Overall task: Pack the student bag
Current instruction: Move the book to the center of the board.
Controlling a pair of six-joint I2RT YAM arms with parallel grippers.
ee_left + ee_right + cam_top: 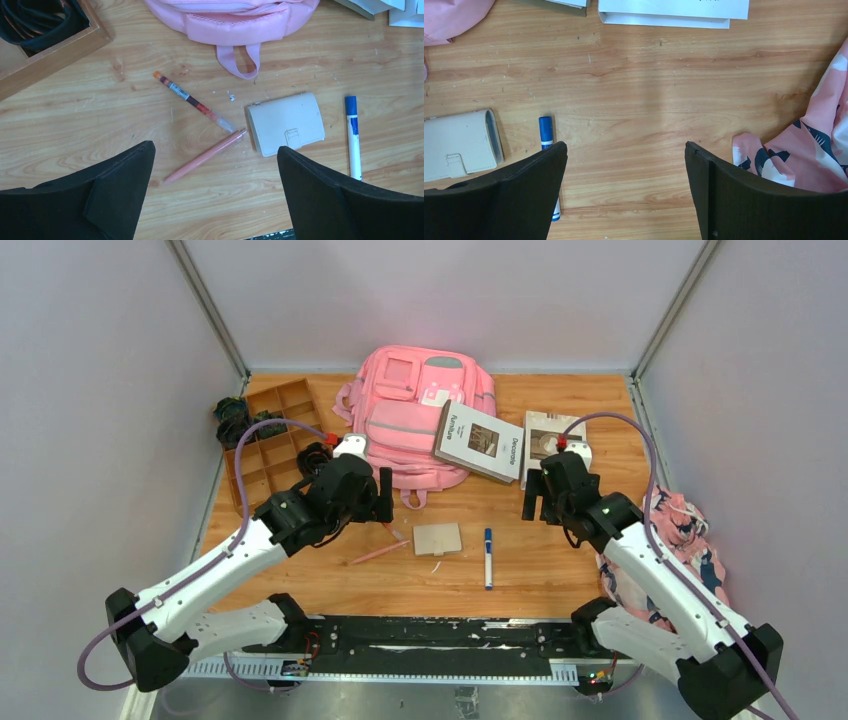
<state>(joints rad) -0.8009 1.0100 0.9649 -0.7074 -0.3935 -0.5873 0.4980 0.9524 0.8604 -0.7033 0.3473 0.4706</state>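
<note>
The pink student bag [415, 415] lies flat at the back centre of the table; its lower edge and a strap loop show in the left wrist view [235, 17]. A grey book [480, 440] rests on its right side. In front lie a cream wallet [437, 538], a blue marker [488, 557], a pink pen [378, 553] and a clear pen with an orange cap [192, 102]. My left gripper [385, 495] is open and empty above the pink pen [205, 156]. My right gripper [535, 495] is open and empty over bare wood [625, 147], right of the marker [546, 137].
A second white book [548, 440] lies right of the bag. A wooden compartment tray [270, 440] with black cables [232, 420] stands at the left. A pink-and-navy floral cloth [680, 540] lies at the right edge, near my right fingers [804, 145].
</note>
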